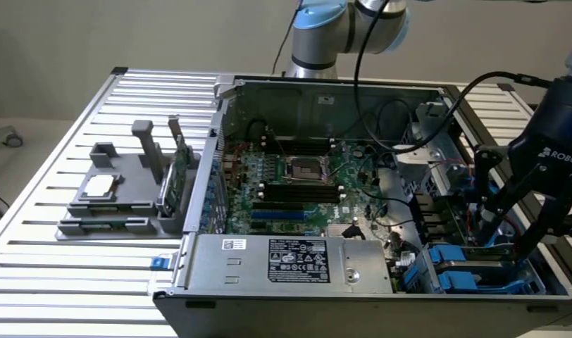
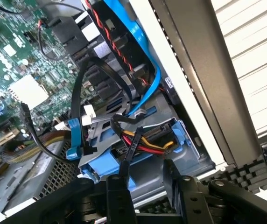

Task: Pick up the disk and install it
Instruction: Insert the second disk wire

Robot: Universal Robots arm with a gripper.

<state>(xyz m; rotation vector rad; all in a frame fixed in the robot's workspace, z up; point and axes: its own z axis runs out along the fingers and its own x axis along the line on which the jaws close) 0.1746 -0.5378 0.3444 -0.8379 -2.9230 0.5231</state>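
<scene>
Your tool (image 2: 144, 175) hangs with its fingers apart, holding nothing, over the near corner of the computer case (image 1: 361, 310) at the exterior view's right. The disk (image 2: 101, 166) sits there, just below it.

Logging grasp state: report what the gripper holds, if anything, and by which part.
Nothing. The gripper hangs right at the blue-framed disk, its fingers apart.
</scene>
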